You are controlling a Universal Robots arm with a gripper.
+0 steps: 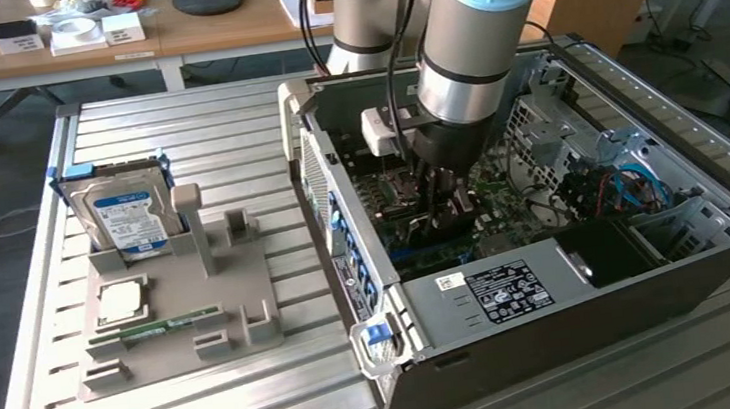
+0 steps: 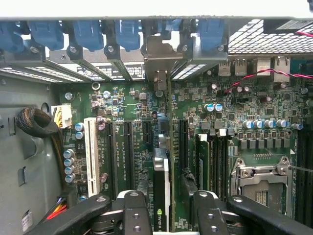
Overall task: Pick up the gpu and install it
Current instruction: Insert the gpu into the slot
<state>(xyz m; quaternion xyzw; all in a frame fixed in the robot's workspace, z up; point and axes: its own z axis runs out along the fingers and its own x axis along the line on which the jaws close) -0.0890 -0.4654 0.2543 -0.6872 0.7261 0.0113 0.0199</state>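
Deep inside the computer case, the gripper stands spread around the upright gpu over the motherboard, seating likely underway

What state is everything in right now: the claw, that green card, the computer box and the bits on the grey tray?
gripper: open, fingers either side of the gpu, inside the case.
gpu: standing on edge on the motherboard, silver bracket at the rear slots.
computer case: lying on its side, side panel off.
hard drive: upright in the grey tray.
RAM stick: standing on its long edge in the tray.
grey tray: some holders vacant.
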